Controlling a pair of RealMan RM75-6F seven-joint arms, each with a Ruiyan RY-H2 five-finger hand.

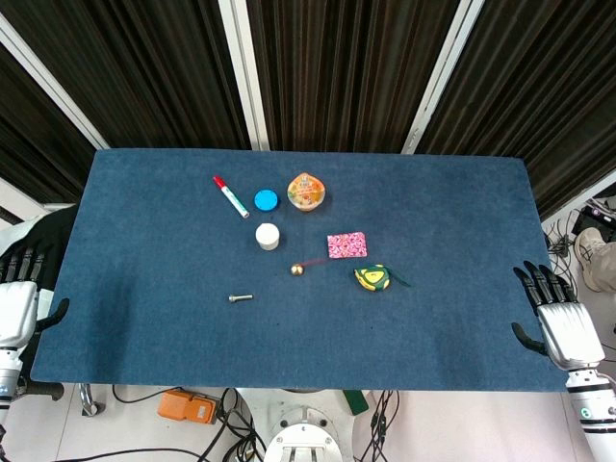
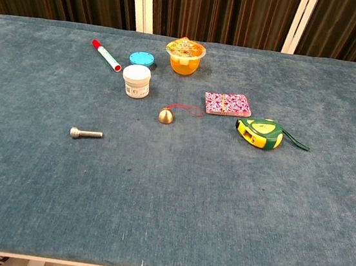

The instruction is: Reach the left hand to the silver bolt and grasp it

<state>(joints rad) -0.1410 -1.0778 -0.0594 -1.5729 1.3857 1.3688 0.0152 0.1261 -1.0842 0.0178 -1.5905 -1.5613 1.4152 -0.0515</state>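
I'm seeing my left hand [image 1: 19,294] hanging off the worktop's [image 1: 144,346] left edge, fingers apart, holding nothing. The silver bolt [image 1: 241,298] is lying well to its right on bare blue cloth, apart from the white jar [image 1: 267,236].

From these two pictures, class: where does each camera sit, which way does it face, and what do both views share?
Head view: high above the near edge, looking steeply down on the blue table; left hand and right hand show at its sides.
Chest view: low at the near edge, facing across the table toward the dark curtain; no part of the robot shows.
Shared: silver bolt, white jar, tape measure.
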